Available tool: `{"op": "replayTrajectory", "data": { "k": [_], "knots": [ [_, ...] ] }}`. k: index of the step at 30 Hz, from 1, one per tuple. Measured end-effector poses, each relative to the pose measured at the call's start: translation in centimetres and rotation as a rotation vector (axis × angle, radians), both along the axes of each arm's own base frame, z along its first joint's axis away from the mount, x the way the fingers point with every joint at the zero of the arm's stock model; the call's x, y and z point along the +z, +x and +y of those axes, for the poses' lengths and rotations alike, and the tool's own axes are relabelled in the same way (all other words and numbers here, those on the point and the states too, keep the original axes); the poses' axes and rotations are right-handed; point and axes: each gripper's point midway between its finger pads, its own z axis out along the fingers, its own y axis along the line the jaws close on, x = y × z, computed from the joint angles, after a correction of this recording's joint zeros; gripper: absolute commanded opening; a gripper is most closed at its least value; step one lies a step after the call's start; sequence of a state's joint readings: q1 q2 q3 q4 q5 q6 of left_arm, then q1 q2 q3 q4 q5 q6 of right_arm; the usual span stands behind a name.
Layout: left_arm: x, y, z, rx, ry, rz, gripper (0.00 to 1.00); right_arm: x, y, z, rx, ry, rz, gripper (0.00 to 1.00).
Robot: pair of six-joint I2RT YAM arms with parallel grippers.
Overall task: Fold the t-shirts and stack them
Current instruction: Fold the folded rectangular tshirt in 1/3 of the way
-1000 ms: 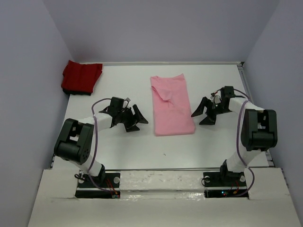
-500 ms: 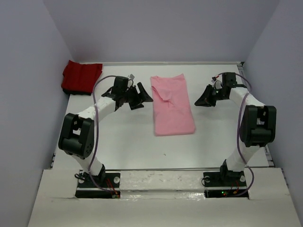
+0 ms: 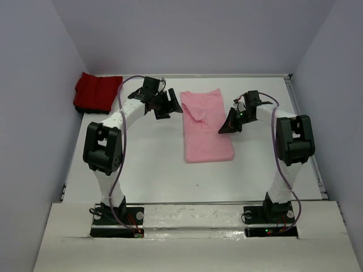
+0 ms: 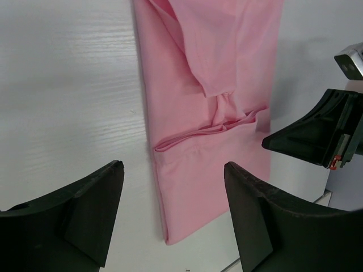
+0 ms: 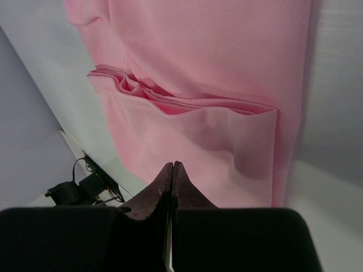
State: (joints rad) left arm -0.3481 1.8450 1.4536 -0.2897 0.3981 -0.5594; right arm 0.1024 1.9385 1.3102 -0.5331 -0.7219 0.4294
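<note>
The pink shirt (image 3: 207,124) lay folded near the table's (image 3: 142,164) far edge, the red shirt (image 3: 97,92) in the far left corner; the left gripper (image 3: 168,106) gaped beside the pink shirt's left side, the right gripper (image 3: 225,128), pinched together, over its right side

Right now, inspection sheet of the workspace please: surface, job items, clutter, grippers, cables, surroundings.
Surface: white table, flat, with faint wood grain.
Job's things: pink t-shirt lies mid-table, folded into a long strip; red t-shirt sits folded in the far left corner, stacked on a black cloth.
Clutter: one small dark speck on the near side.
Grippers: left gripper is open and empty, beside the pink shirt's left edge. Right gripper has its fingers shut at the shirt's right edge; whether cloth is pinched cannot be told.
Cables: a loose cable loops along each arm, clear of the shirts.
Surroundings: plain pale walls on three sides.
</note>
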Motion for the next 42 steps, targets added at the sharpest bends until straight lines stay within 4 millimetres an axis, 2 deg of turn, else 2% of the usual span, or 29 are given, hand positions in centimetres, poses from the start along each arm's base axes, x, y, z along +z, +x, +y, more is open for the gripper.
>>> {"op": "replayTrajectory", "data": {
  "k": [4,9,15,20,24,27,30,32,34,37,42],
  "knots": [
    [-1.6,0.2,0.1,-0.008,0.059,0.042,0.80,-1.8,-0.4,1.1,0.022,-0.012,0.036,0.00],
    [-1.7,0.6,-0.5,-0.028,0.077,0.038,0.80,-3.2,-0.6,1.6,0.032,-0.027,0.062,0.00],
    [-2.3,0.8,-1.4,-0.044,0.076,0.039,0.80,-4.0,-0.4,1.5,0.031,-0.051,0.066,0.00],
    [-2.9,1.4,-2.9,-0.068,0.067,0.016,0.80,-4.5,-0.5,1.7,0.035,-0.051,0.079,0.00],
    [-3.5,1.7,-4.8,-0.115,0.033,-0.018,0.80,-4.6,-0.4,1.7,0.037,-0.050,0.078,0.00],
    [-3.8,2.2,-5.9,-0.140,0.003,-0.044,0.70,-4.5,-0.2,1.8,0.038,-0.048,0.076,0.00],
    [-4.0,2.6,-6.5,-0.154,-0.020,-0.062,0.54,-4.5,-0.2,1.9,0.039,-0.048,0.073,0.00],
    [-4.4,2.8,-6.7,-0.158,-0.029,-0.063,0.50,-4.5,-0.1,1.9,0.040,-0.050,0.071,0.00],
    [-5.1,2.8,-7.0,-0.163,-0.037,-0.051,0.51,-4.4,0.0,2.0,0.041,-0.050,0.070,0.00],
    [-6.2,2.8,-7.1,-0.164,-0.040,-0.025,0.59,-4.4,0.3,2.0,0.041,-0.050,0.068,0.00],
    [-7.1,2.7,-7.1,-0.160,-0.036,-0.003,0.60,-4.4,0.5,2.1,0.041,-0.050,0.064,0.00]
  ]
}}
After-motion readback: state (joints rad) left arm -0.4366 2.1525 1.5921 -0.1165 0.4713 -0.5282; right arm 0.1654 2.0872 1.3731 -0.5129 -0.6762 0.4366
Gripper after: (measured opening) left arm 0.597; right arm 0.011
